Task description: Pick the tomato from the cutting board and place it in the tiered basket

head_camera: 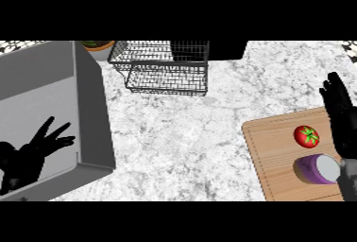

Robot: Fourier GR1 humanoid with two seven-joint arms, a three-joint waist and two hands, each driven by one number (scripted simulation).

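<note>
Red tomato (306, 135) sits near the cutting board's (275, 156) far edge, ungrasped. Right hand (339, 111), fingers straight, hovers beside it, apparently approaching. Left hand (31, 153) rests, fingers spread. Basket (167, 66) stands at the counter's far edge.

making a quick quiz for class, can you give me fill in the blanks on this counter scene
1. The tomato lies on the ____ board.
2. The purple container sits ____ to the robot than the tomato.
3. The right hand is ____, fingers straight.
4. The wire basket holds ____.

Missing words: cutting; nearer; open; nothing
</note>
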